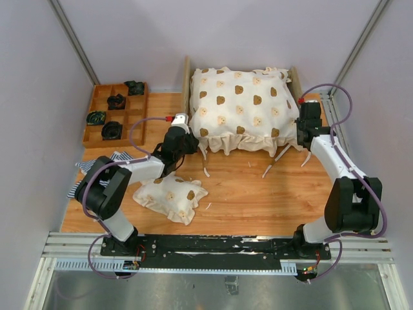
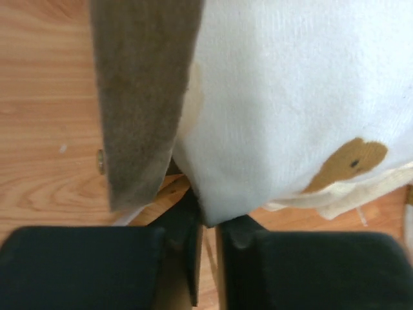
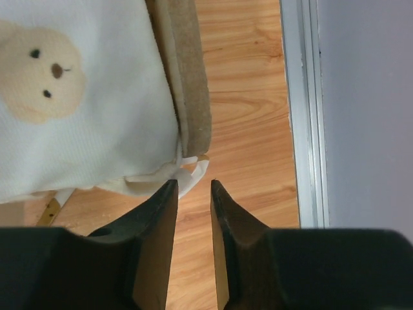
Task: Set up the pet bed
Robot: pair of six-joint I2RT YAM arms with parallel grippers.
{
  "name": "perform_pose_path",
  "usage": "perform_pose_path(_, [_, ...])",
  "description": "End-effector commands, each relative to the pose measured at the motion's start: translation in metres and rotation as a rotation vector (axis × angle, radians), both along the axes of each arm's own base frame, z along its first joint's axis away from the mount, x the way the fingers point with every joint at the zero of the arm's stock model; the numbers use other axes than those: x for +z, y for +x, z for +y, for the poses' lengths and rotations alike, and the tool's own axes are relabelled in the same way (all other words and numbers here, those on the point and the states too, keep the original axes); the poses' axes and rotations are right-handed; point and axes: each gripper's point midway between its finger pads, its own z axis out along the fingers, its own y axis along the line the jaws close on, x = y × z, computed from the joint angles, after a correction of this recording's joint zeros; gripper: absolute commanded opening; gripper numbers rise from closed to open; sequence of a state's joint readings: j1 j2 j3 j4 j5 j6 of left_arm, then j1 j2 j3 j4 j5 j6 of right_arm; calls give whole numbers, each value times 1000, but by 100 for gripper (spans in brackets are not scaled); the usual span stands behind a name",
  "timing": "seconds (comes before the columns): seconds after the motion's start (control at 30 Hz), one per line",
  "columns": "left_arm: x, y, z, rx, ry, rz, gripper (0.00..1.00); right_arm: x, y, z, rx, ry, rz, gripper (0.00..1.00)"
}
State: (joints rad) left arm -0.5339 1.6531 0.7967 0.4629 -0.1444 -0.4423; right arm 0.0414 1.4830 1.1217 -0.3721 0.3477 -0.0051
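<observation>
The pet bed [image 1: 187, 77] stood at the back of the worktop [image 1: 245, 187], in the middle, with its long sides running left to right. Only its plywood side boards showed, because the cream bear-print quilt [image 1: 239, 110] lay over the top with its ruffle hanging off the front. The left hand [image 2: 206, 226] was at the bed's front left corner, its fingers [image 2: 240, 240] pressed nearly together and pinching the quilt's lower edge. The right hand [image 3: 191, 187] was at the front right corner, slightly spread and gripping nothing.

By my reading the task was well along but not finished. The quilt was on, though it looked rumpled. The matching pillow [image 1: 171, 197] lay on the worktop near the left arm. A blue-and-white striped cloth [image 1: 82, 173] lay partly under that arm, well apart from the bed. Whether anything lay beneath the quilt could not be told. The brown tray [image 1: 105, 92] with its dark items sat off to the left.

Only the top view showed the pillow, the cloth and the tray. The left wrist view alone showed the pinch on the quilt beside the frame board. The right wrist view alone showed bare wood between that hand's fingers.
</observation>
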Motion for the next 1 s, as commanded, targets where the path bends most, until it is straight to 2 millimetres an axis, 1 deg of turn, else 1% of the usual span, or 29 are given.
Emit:
perform_pose_path(0.0, [23,6,25,114,52,-87,5,7,3,-17,-30,-23,-48,24])
perform_pose_path(0.03, [23,6,29,126,71,-86,1,6,4,-18,-30,-23,-50,20])
perform_pose_path(0.07, [23,7,33,143,94,-87,1,6,5,-18,-27,-21,-54,16])
perform_pose_path(0.13, [21,9,42,177,135,-78,0,4,6,-20,-31,-21,-55,2])
perform_pose_path(0.23, [16,11,50,219,178,-44,0,-2,5,-22,-30,-8,-49,0])
perform_pose_path(0.37, [13,12,64,281,217,-25,4,-5,5,-24,-36,-7,-51,0])
perform_pose_path(0.53, [15,12,71,307,199,-6,4,-4,2,-26,-57,0,-61,0])
perform_pose_path(0.57, [16,12,71,312,193,-1,6,-3,1,-25,-58,7,-59,0])
perform_pose_path(0.6, [16,12,73,318,193,6,13,-2,-1,-24,-57,16,-53,0])
perform_pose_path(0.63, [17,11,75,327,190,10,22,1,-3,-22,-60,27,-51,0])
perform_pose_path(0.7, [21,9,79,351,181,11,34,11,-9,-21,-70,44,-53,0])
perform_pose_path(0.73, [24,7,81,366,172,11,42,17,-11,-20,-76,48,-60,3])
perform_pose_path(0.83, [38,2,78,348,139,2,58,39,-12,-18,-87,74,-107,25])
perform_pose_path(0.9, [50,-3,73,309,105,-9,67,52,-7,-11,-70,113,-154,38])
perform_pose_path(0.97, [61,-9,70,286,64,-29,75,61,0,-4,-58,152,-188,43])
